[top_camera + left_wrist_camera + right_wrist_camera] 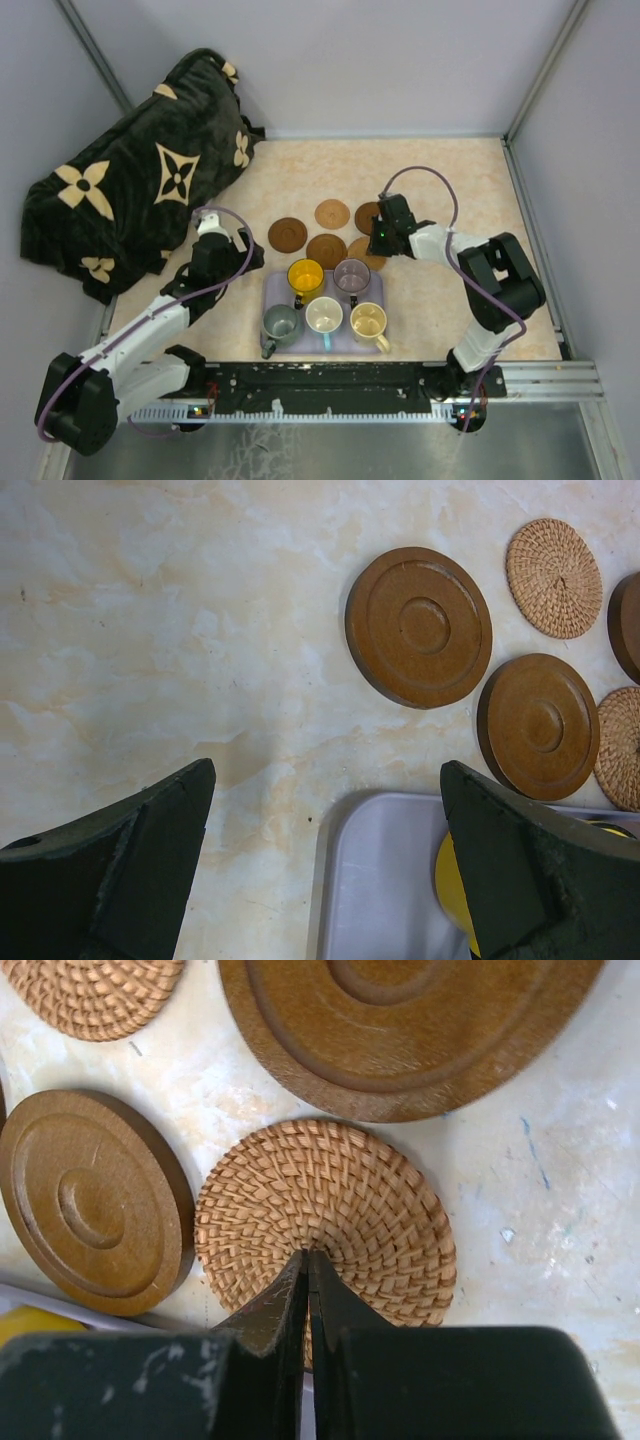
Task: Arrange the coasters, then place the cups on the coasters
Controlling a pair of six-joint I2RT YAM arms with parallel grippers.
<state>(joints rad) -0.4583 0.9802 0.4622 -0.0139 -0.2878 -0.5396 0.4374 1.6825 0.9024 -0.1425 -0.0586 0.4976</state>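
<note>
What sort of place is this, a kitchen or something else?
Probably a robot test booth, not a kitchen: plain grey walls and metal posts box in one table, two robot arms are bolted at its near edge, and mugs and coasters sit as props.

On the counter [480,200] a tray [273,292] sits at the near edge, about the middle. Five mugs [324,315] stand in it, two in the back row and three in the front row. Just behind the tray five coasters [287,235] lie flat in a close cluster. A blanket [140,190] is heaped in the far left corner, left of the coasters
</note>
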